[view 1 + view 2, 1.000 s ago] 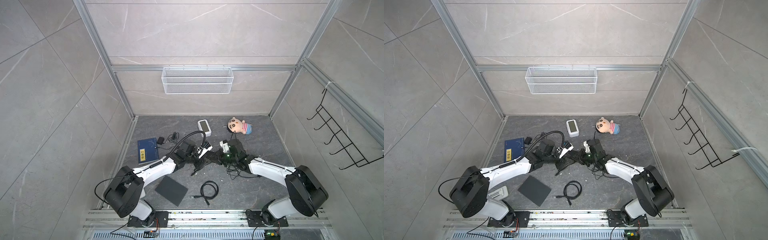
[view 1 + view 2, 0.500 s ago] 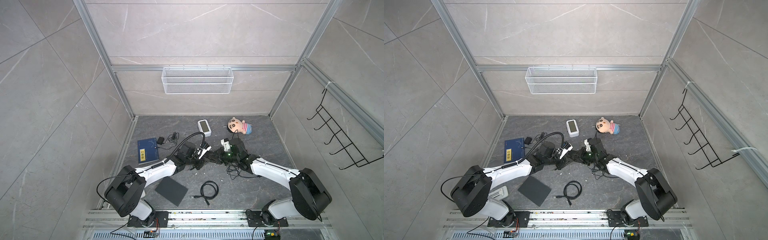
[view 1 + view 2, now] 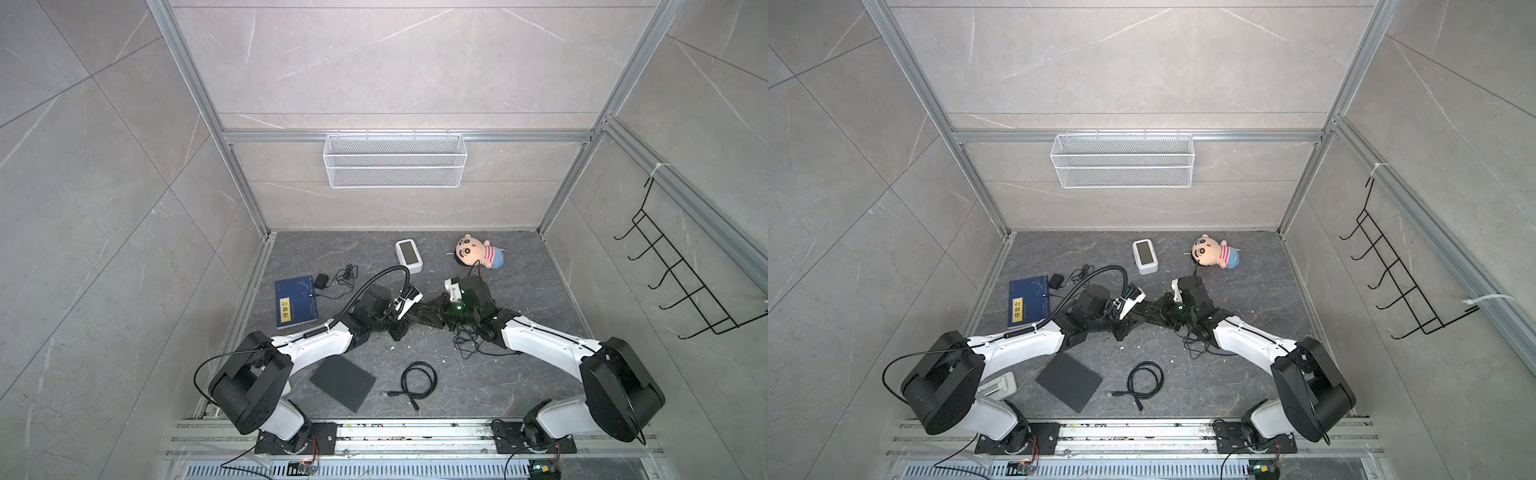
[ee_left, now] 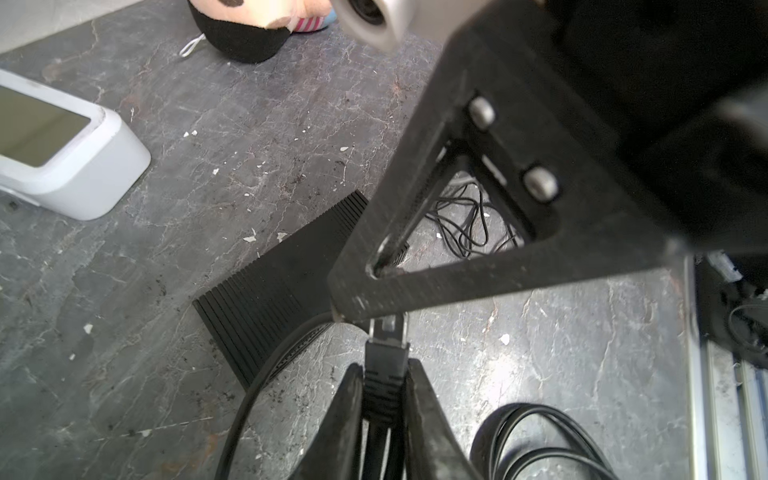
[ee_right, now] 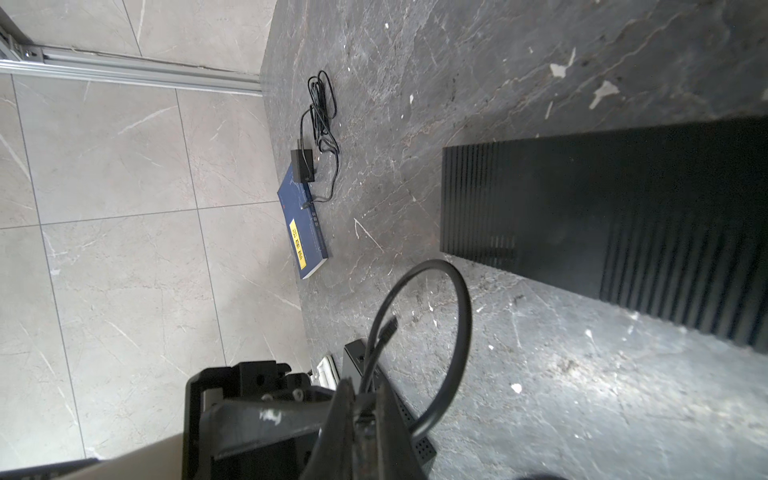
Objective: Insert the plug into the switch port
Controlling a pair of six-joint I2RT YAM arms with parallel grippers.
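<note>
Left hand (image 4: 384,365) closed tight on the plug (image 4: 384,384), pinching its boot from both sides. Plug sits just beside the switch (image 4: 266,299), tip showing, not in it. Right hand (image 5: 365,388), near the switch, clamped on the looped cable (image 5: 461,324). Switch flat on worktop (image 4: 166,208).
</note>
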